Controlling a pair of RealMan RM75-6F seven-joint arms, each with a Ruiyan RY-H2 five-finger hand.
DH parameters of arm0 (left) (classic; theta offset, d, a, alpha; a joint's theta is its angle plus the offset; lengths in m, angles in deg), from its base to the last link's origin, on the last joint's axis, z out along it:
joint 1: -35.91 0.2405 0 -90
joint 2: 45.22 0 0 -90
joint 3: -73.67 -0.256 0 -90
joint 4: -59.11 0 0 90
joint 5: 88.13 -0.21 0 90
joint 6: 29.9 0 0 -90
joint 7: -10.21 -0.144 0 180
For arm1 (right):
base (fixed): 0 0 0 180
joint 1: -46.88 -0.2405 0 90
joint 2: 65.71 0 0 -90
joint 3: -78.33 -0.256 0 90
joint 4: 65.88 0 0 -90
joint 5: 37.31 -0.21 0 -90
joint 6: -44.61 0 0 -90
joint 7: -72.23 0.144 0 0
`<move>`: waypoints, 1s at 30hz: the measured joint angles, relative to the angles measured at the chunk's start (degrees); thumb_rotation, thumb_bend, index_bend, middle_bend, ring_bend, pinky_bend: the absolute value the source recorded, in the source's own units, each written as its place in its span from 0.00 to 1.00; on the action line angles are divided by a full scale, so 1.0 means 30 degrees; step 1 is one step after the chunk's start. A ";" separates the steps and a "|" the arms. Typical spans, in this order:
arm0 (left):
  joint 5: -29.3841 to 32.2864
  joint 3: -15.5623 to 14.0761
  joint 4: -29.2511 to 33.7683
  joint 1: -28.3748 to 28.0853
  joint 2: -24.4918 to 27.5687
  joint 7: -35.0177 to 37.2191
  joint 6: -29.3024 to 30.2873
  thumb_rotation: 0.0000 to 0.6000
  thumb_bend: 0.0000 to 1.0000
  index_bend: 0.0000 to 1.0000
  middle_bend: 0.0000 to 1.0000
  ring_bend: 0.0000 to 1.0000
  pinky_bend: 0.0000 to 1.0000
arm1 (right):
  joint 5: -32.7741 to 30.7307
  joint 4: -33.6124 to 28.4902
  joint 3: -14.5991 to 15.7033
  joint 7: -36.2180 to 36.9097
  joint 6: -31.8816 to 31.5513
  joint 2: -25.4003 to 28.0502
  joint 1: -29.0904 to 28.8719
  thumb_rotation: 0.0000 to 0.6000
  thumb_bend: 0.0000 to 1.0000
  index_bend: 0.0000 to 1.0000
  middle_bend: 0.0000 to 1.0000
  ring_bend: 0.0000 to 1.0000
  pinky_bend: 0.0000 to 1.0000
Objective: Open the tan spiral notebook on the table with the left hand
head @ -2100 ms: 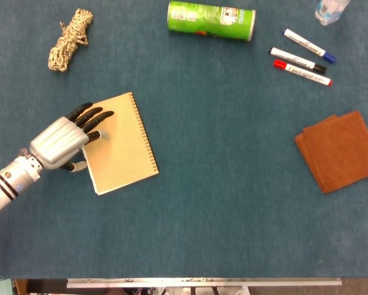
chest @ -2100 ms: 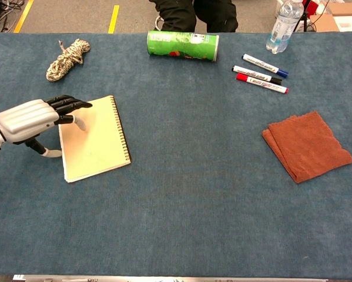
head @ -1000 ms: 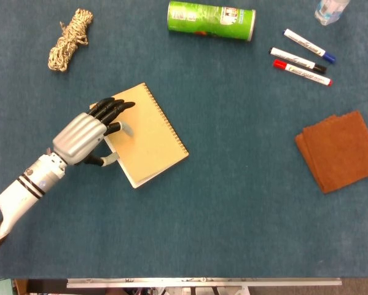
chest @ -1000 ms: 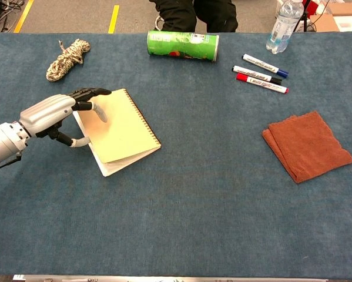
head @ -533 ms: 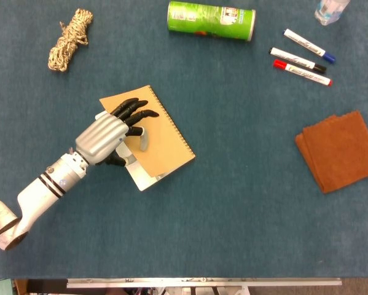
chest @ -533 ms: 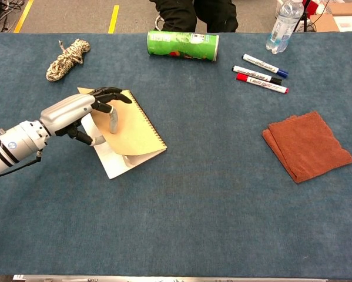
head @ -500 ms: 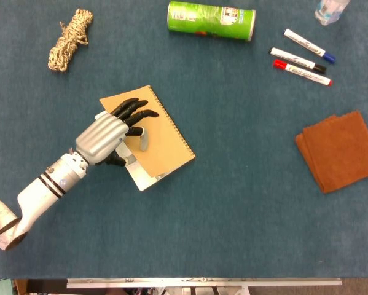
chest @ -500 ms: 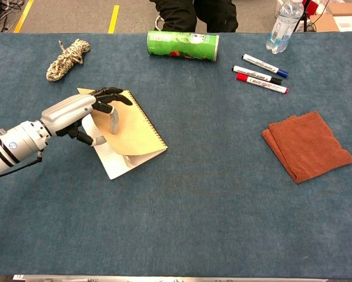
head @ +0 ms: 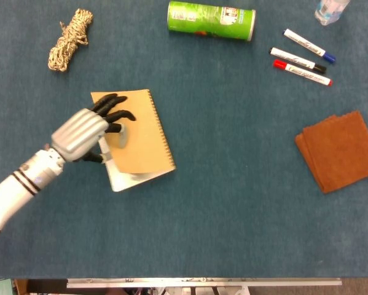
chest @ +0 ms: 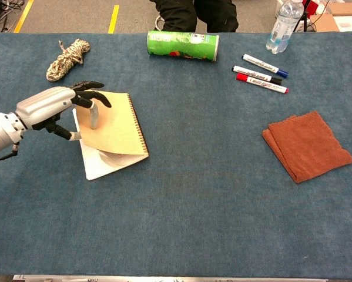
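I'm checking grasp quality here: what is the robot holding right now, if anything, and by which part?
The left hand holds the tan notebook by its cover's free edge, opposite the spiral, lifting it off the white pages.

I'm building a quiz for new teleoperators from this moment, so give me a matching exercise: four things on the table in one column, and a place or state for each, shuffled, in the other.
Things:
1. tan spiral notebook
2. green can
3. rope bundle
4. brown cloth

Places or states:
A. folded, on the table's right side
B. lying on its side at the far edge, near the middle
C. cover partly lifted off the white pages, with the left hand on it
D. coiled at the far left corner

Pairs: 1-C, 2-B, 3-D, 4-A
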 measured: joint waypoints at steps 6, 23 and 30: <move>-0.0432 -0.0688 0.0365 0.0092 0.2267 -0.0547 0.0080 1.00 0.37 0.73 0.25 0.00 0.00 | 0.0171 -0.0134 0.0055 -0.0204 0.0105 -0.0064 -0.0093 1.00 0.19 0.44 0.36 0.23 0.32; -0.2736 -0.0367 0.5112 -0.1928 0.4506 -0.8230 -0.0856 1.00 0.37 0.73 0.25 0.00 0.00 | 0.0136 0.0370 0.0193 0.0281 -0.0423 -0.0366 0.0348 1.00 0.19 0.44 0.36 0.23 0.32; -0.2421 0.0435 0.8299 -0.2963 0.4713 -1.0380 -0.2878 1.00 0.37 0.71 0.24 0.00 0.00 | -0.0149 0.0873 0.0180 0.0794 -0.0523 -0.0531 0.0552 1.00 0.19 0.44 0.36 0.23 0.32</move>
